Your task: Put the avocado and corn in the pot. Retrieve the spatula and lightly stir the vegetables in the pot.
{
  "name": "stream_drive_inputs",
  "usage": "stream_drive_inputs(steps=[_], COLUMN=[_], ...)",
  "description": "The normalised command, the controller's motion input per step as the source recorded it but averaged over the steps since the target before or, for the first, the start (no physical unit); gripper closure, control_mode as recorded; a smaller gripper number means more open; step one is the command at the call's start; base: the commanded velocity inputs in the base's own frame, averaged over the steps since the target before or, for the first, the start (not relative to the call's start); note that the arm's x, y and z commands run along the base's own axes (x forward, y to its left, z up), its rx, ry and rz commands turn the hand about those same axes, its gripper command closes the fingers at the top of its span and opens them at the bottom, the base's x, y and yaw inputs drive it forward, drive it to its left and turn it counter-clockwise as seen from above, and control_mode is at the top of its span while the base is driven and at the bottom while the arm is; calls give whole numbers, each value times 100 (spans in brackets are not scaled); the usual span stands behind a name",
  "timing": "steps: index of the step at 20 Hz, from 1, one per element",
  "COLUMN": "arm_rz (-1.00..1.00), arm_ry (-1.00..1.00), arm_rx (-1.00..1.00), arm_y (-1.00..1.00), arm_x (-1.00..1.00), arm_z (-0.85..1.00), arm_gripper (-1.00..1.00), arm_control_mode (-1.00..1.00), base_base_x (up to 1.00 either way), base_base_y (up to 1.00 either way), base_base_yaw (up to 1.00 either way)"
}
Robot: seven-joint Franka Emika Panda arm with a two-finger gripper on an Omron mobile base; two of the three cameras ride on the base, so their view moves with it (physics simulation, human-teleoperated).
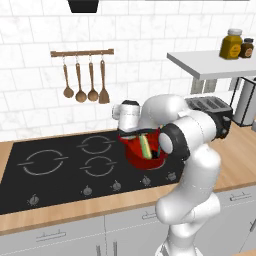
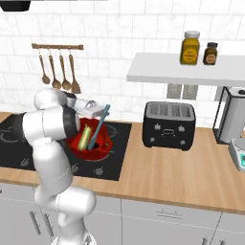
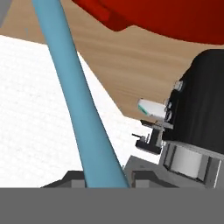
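White robot arm rose from front of counter, bent over black cooktop (image 1: 55, 165). Gripper (image 2: 102, 111) clamped on upper handle of light-blue spatula (image 2: 98, 128), blade end down inside red pot (image 2: 91, 146). Pot sat on cooktop's right side. Corn (image 2: 84, 137) stood tilted inside pot, beside spatula. Behind: black toaster (image 2: 169, 125), wooden utensils (image 1: 84, 82) on wall rail.

Robot arm (image 2: 48, 143): glossy white rounded link shells joined by dark grey-black joint bands; bulbous white base column; white wrist housing ending in a gripper (image 2: 98, 111) with small dark finger tips.
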Motion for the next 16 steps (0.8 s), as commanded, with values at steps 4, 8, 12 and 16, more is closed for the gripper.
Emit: stream_drive_inputs(steps=[4, 8, 12, 16], arm_rz=[-48, -29, -9, -10], arm_ry=[0, 6, 27, 26], arm_rx=[0, -7, -28, -35], arm_y=[18, 13, 1, 0], arm_x=[91, 35, 1, -3], arm_z=[0, 0, 0, 0], arm_gripper=[100, 100, 100, 100], arm_control_mode=[-100, -100, -100, -100], base_base_x=[0, 0, 0, 0], base_base_y=[0, 0, 0, 0], base_base_yaw=[0, 0, 0, 0])
